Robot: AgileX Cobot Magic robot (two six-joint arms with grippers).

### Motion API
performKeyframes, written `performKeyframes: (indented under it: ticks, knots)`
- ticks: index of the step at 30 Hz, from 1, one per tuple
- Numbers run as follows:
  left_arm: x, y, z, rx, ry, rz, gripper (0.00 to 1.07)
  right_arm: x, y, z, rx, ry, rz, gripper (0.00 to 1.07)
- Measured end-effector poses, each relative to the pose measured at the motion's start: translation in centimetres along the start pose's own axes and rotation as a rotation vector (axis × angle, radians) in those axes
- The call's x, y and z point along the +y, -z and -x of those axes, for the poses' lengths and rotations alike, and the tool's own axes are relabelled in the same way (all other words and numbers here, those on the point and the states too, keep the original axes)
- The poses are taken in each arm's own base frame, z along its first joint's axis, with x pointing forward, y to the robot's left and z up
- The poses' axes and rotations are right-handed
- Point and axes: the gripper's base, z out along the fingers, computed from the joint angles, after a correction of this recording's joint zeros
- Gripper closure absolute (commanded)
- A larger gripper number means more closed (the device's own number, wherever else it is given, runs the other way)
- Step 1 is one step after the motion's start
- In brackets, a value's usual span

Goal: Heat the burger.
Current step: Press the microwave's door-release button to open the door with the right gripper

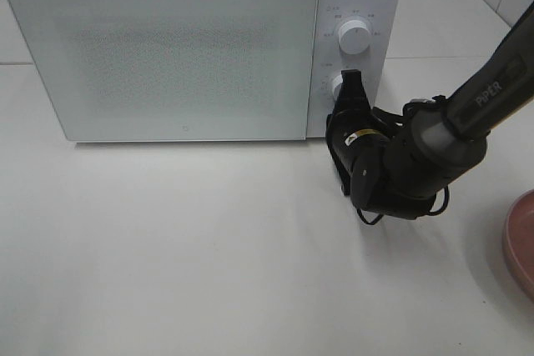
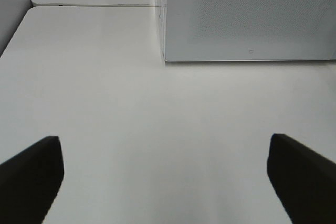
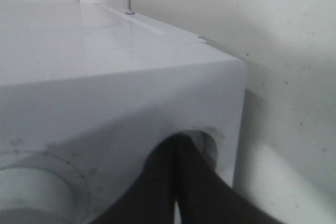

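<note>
We see a boxy white microwave [image 1: 167, 47] standing along the bench's [image 1: 209, 248] back edge. Its shell is smooth and glossy with rounded corners. Its wide door is shut, a flat pane of frosted glass with a fine grey speckle across the middle. To the right of the door runs a narrow control panel with two round white knobs, the upper knob [image 1: 355, 37] above the lower knob [image 1: 337, 86].

The right gripper [image 1: 351, 81] is matte black and tapers to a blunt tip. Its fingers are pressed together, only a thin seam showing between them in the right wrist view. The tip lies against the lower knob and covers most of it. Behind it the arm is a thick dark tube with rounded joints and a loop of black cable.

The left gripper [image 2: 165, 182] hangs over the bare bench in front of the microwave's left front corner. Its two dark, wedge-shaped fingers [image 2: 31, 177] are spread wide and hold nothing.

A pink round plate [image 1: 521, 243] with a raised rim lies at the bench's right edge, cut off by the frame. The bench top is plain, matte and off-white.

The burger shows in none of our views, so we cannot place it.
</note>
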Motion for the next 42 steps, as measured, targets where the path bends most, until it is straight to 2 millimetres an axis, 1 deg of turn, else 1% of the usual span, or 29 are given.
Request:
performKeyframes:
  ticks: [1,16,25,32,34,38,42]
  knots:
    - [0.0,0.0,0.0,0.000,0.000,0.000,0.09,0.1,-0.3,0.1,-0.004,0.003,0.002,1.07]
    - [0.0,0.0,0.0,0.000,0.000,0.000,0.09,0.0,-0.4,0.0,0.010,0.011,-0.029,1.07]
    - [0.0,0.0,0.0,0.000,0.000,0.000,0.09,0.1,0.0,0.5,0.040,0.020,-0.040,1.07]
    - [0.0,0.0,0.0,0.000,0.000,0.000,0.09,0.5,0.8,1.2,0.071,0.044,-0.048,1.07]
    - [0.0,0.0,0.0,0.000,0.000,0.000,0.09,0.4,1.5,1.5,0.079,0.047,-0.053,1.07]
    - [0.0,0.0,0.0,0.000,0.000,0.000,0.09,0.5,2.1,1.9,0.090,0.063,-0.049,1.07]
    - [0.0,0.0,0.0,0.000,0.000,0.000,0.09,1.2,3.3,2.2,0.114,0.082,-0.036,1.07]
